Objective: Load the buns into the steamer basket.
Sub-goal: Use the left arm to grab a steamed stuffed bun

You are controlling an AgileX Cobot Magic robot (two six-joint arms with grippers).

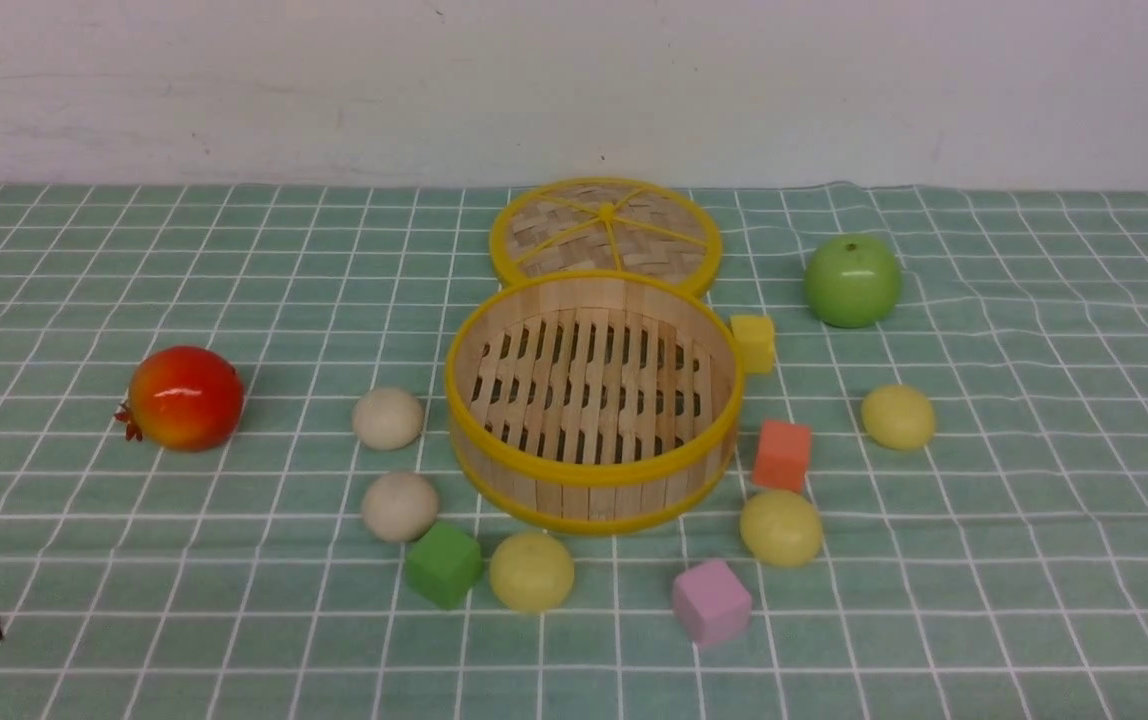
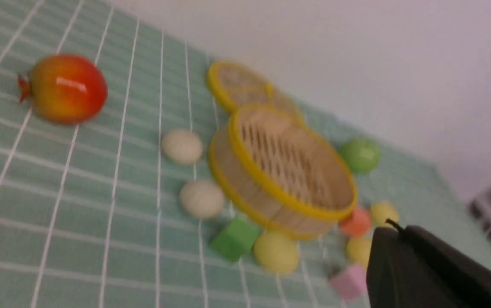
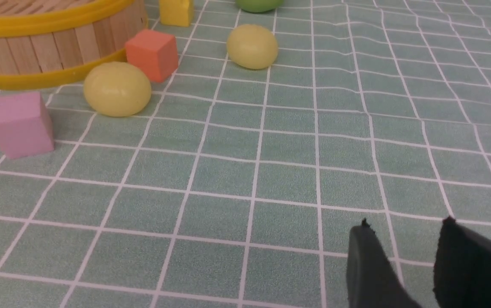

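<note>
Buns (image 1: 400, 506), five smooth off-white and pale-yellow domes lying beside and in front of the round bamboo steamer basket (image 1: 584, 500), looked light and slippery, best pinched across the middle; left jaws were closed on nothing, right jaws half-parted, empty.

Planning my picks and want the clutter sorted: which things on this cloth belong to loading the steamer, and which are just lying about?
For the job: far off-white bun, near off-white bun, left yellow bun, middle yellow bun, right yellow bun, steamer basket (empty).

Lying about: woven lid, green apple, pomegranate, yellow cube, orange cube, green cube, pink cube.
</note>
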